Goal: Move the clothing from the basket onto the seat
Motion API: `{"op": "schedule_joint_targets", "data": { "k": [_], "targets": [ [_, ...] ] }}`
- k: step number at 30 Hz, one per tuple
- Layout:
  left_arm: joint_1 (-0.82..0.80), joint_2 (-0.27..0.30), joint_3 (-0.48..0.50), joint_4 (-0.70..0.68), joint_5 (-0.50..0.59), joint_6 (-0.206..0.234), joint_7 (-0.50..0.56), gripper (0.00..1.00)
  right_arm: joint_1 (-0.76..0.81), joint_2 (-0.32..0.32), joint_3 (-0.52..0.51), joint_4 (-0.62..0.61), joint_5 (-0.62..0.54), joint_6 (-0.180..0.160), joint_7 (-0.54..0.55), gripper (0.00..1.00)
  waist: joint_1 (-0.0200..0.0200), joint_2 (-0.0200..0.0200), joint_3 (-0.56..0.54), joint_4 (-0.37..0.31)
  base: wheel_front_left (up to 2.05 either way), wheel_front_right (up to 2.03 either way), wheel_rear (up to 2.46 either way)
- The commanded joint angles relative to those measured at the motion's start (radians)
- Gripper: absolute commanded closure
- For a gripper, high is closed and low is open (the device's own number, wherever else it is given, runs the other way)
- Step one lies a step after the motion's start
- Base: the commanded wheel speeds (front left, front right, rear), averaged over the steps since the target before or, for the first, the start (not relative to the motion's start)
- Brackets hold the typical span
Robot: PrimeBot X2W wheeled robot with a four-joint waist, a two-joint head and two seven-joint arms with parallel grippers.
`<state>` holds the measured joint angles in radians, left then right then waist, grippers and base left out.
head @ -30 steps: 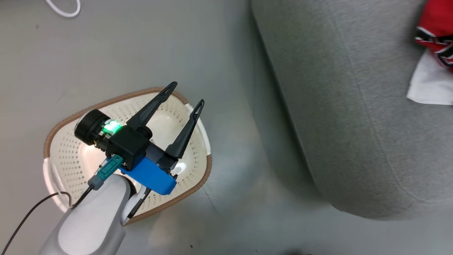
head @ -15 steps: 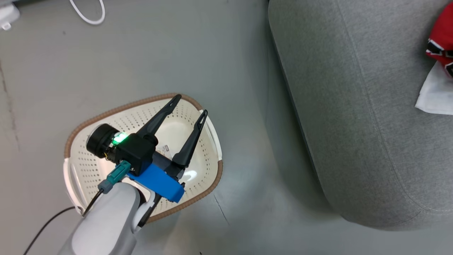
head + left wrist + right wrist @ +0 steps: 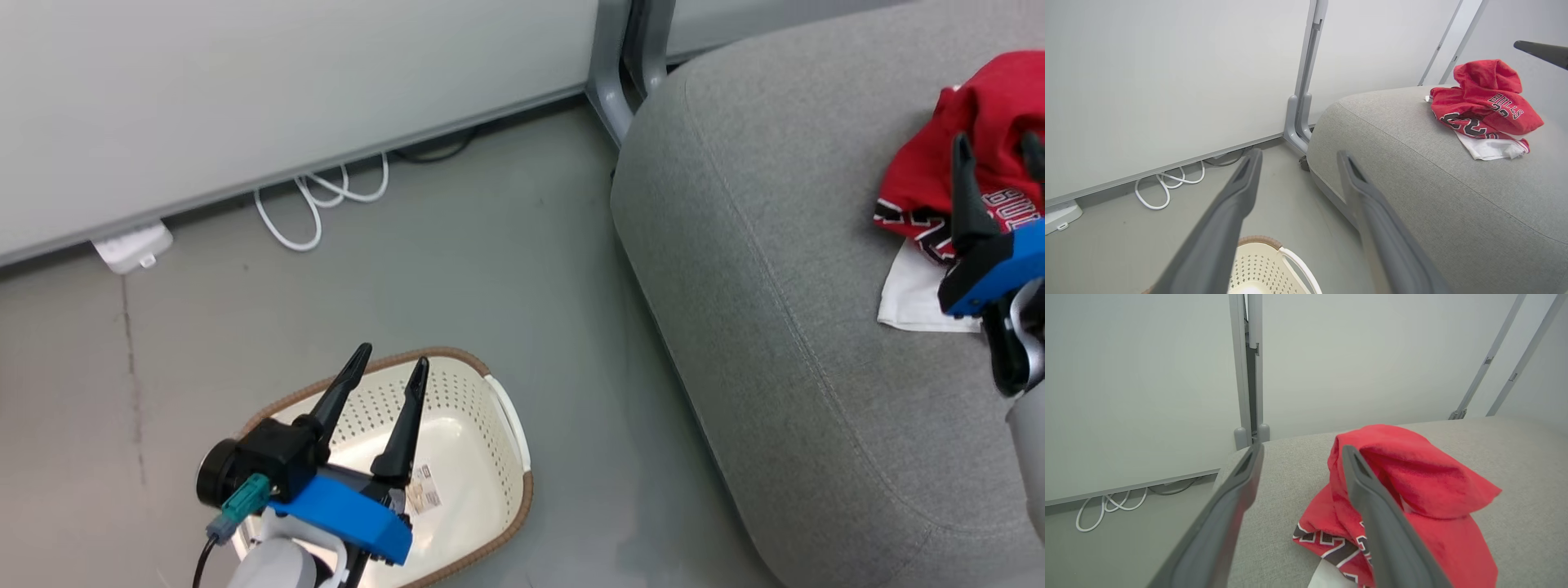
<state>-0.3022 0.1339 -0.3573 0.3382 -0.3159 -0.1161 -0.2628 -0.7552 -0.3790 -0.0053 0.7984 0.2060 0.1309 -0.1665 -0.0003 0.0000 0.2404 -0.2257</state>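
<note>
**A:** Where's the clothing?

**B:** The soft red basketball shirts (image 3: pixel 922 175) with black-and-white lettering lie bunched on the big grey woven sofa (image 3: pixel 775 286), the plain white cloth (image 3: pixel 906 290) under them. They are just ahead of the right claw (image 3: pixel 996 139), towards its right finger. That claw's fingers stand apart, holding nothing.

**A:** Long axis?

**B:** None clear; it's a heap. Bare cushion lies to that claw's left, then the rounded edge.

**A:** And the left claw (image 3: pixel 393 354)?

**B:** Spread wide and empty above the oval cream perforated basket (image 3: pixel 445 353), well apart from the shirts. Below it I see a paper label (image 3: pixel 424 494) and no cloth. Likely the clothing is still left to fetch.
</note>
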Motion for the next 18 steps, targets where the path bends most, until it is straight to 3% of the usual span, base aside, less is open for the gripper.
{"op": "schedule_joint_targets", "data": {
  "k": [1, 10, 18],
  "targets": [
    [0.020, -0.005, 0.010, 0.003, 0.000, 0.002, -0.003, 0.00, 0.036, -0.002, 0.006, -0.011, 0.008, 0.000, 0.001, 0.00, 0.0003, 0.0000, -0.093, 0.027, 0.00, 0.00, 0.00],
    [0.121, -0.034, 0.088, 0.030, 0.008, -0.008, -0.003, 0.00, 0.314, 0.032, 0.055, -0.241, 0.025, 0.000, 0.014, 0.00, 0.0003, 0.0000, -0.228, 0.115, 0.00, 0.00, 0.00],
    [0.146, -0.033, 0.162, 0.051, -0.007, -0.010, -0.003, 0.00, 0.531, 0.122, 0.036, -0.494, -0.042, 0.000, 0.075, 0.00, 0.0003, 0.0000, -0.250, 0.189, 0.00, 0.00, 0.00]
  ]
}}
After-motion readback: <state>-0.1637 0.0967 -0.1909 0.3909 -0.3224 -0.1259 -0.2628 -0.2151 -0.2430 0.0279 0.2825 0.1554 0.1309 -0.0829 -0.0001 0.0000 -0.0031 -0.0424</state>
